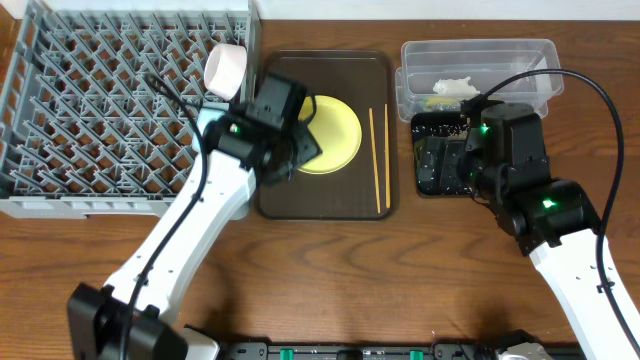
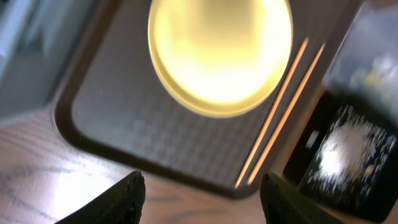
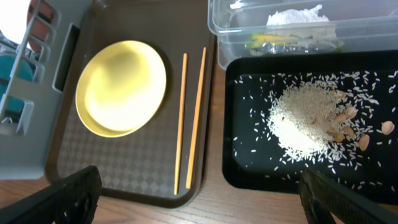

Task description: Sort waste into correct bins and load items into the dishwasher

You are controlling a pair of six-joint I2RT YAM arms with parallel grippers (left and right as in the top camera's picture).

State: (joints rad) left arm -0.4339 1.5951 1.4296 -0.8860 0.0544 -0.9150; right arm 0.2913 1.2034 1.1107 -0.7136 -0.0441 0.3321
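Note:
A yellow plate [image 1: 338,135] and two wooden chopsticks [image 1: 379,158] lie on the dark brown serving tray [image 1: 325,200]. My left gripper [image 2: 202,198] is open and empty above the tray's left side, at the plate's left edge. My right gripper [image 3: 199,196] is open and empty above the black tray [image 3: 249,168], which holds white rice with tan crumbs [image 3: 311,121]. The clear tub [image 1: 480,60] holds crumpled white paper [image 3: 295,15] and a greenish-orange scrap [image 3: 273,42]. A white cup [image 1: 226,68] sits in the grey dish rack [image 1: 100,110]. The blue bowl and small white bowl are out of view.
The rack stands at the far left, the brown tray in the middle, the tub and black tray at the right. Bare wooden table [image 1: 400,280] lies in front of them. The chopsticks also show in the right wrist view [image 3: 189,118].

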